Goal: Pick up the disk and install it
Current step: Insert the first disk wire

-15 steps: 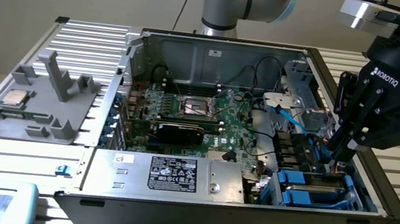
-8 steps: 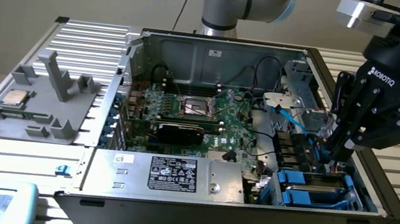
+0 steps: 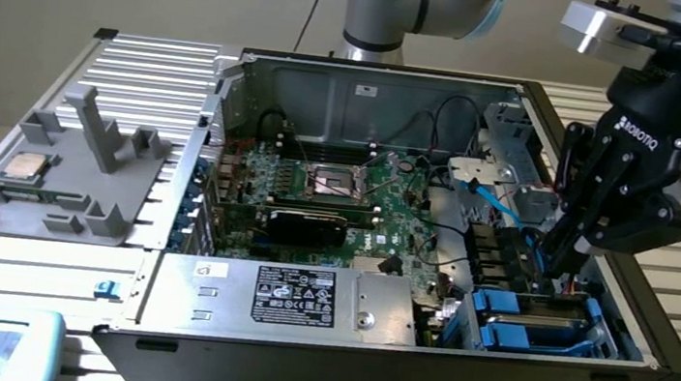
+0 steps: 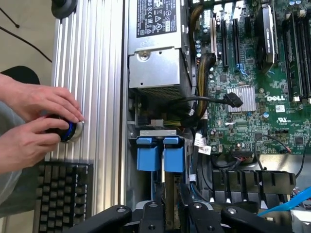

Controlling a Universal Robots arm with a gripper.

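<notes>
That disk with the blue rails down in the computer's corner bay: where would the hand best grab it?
Probably by its blue rails, coming straight down from above. The disk sits sunk in a corner of the case, walls and cables around it, so only its upper side looks free. The hand hangs just above it.

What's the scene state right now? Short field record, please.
end effector: low inside the open case, just above the drive bay
disk: lying in the bay under the end effector, blue rails showing
power supply: beside the bay, black label up
CPU chip: on the grey fixture outside the case
person's hands: on a knob by a keyboard
</notes>
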